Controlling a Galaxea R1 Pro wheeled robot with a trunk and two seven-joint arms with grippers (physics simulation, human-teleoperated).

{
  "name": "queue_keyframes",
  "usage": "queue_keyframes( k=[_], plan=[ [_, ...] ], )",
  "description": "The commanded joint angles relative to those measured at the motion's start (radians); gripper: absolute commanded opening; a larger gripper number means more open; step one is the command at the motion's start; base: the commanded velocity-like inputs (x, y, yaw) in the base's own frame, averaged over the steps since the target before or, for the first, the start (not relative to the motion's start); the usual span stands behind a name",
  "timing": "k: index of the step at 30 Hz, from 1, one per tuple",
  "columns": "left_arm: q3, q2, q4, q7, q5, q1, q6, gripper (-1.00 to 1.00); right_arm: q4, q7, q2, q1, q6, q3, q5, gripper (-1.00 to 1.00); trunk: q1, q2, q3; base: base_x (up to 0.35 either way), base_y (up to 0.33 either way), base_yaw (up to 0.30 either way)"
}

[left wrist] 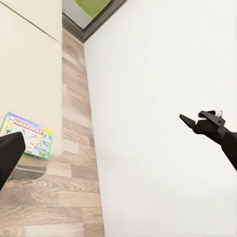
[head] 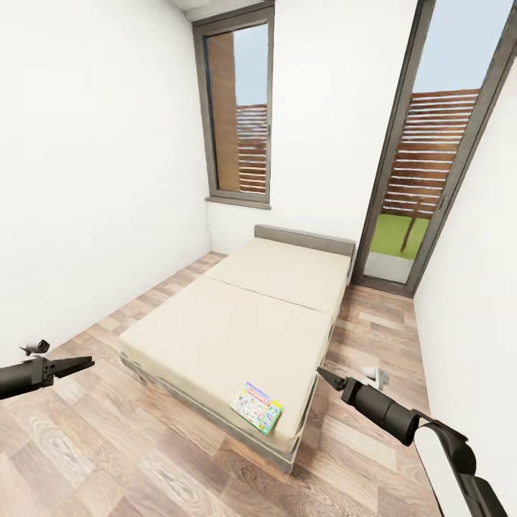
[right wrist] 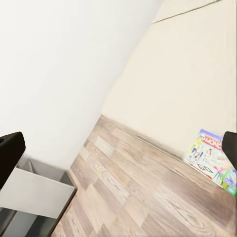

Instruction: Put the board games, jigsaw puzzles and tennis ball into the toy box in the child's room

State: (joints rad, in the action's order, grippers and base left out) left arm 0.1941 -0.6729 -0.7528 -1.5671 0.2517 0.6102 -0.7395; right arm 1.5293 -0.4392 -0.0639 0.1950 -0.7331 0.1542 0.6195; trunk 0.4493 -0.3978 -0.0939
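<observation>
One game [head: 256, 407] lies flat at the bed's [head: 215, 337] near corner, within reach; both grippers [head: 72, 367] [head: 327, 378] hover empty, fingers apart.

The board game [right wrist: 213, 160] is cut off at three o'clock in the right wrist view. The left gripper's [head: 80, 366] jaws are open.

Left gripper [head: 85, 365] held low and forward, fingers spread open. Right gripper [head: 324, 376] likewise raised, tips open, dark forearm angling back.
</observation>
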Motion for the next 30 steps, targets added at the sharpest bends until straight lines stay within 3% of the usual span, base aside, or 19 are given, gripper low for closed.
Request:
queue_keyframes(
  k=[1,19,30],
  plan=[
    [0.0,-0.001,0.0,-0.004,0.0,0.0,-0.011,1.0,0.0,-0.002,0.0,0.001,-0.007,0.001,0.002,1.0,0.001,-0.002,-0.002,0.0,0.0,-0.28],
    [0.001,-0.001,0.0,-0.004,0.0,0.0,-0.011,1.0,0.0,-0.001,0.001,0.001,-0.006,0.001,0.002,1.0,0.001,-0.002,0.009,0.0,0.008,-0.28],
    [0.001,-0.001,0.0,-0.004,0.0,0.0,-0.011,1.0,-0.001,-0.001,0.001,0.001,-0.006,0.001,0.002,1.0,0.001,-0.002,0.016,0.0,0.199,-0.28]
  ],
)
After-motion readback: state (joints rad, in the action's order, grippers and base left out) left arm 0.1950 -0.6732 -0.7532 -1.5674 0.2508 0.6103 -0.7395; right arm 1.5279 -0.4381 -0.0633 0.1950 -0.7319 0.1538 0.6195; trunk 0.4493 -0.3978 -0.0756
